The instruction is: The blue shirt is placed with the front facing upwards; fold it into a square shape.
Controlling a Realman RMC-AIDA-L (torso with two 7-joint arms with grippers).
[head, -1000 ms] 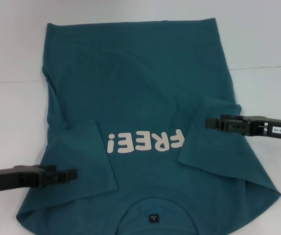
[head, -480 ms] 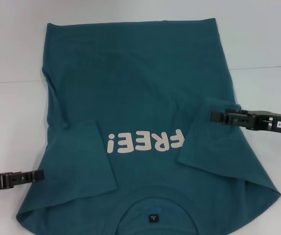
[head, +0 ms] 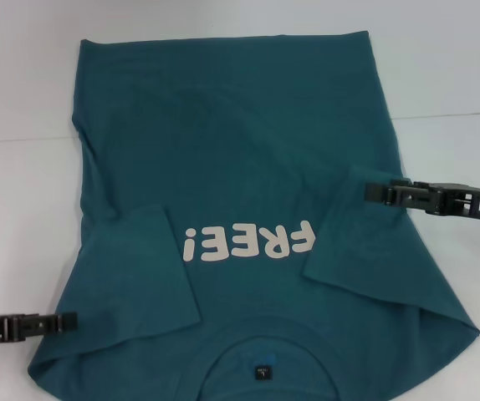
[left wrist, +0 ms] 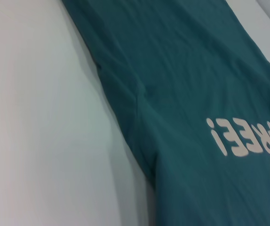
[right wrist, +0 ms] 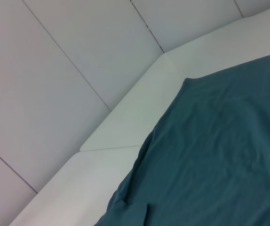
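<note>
The blue shirt (head: 240, 192) lay flat on the white desk (head: 22, 192), front up, collar (head: 261, 361) nearest the robot and hem at the far side, with its pale "FREE!" lettering (head: 248, 242) reading upside down in the head view. Both short sleeves were already turned inward onto the chest, one either side of the lettering, so the sleeve step looked done and the lengthwise folds not yet begun. The left claw (head: 66, 321) hung low just over the shirt's left edge near the shoulder, apart from the cloth; its fingers were open and held nothing. The right claw (head: 375, 193) sat over the outer corner of the folded right sleeve; it only hovered there, open and holding nothing. Judging from this, the next move called for both claws to take the side edges and bring them toward the middle, narrowing the body evenly without disturbing the tucked sleeves.
</note>
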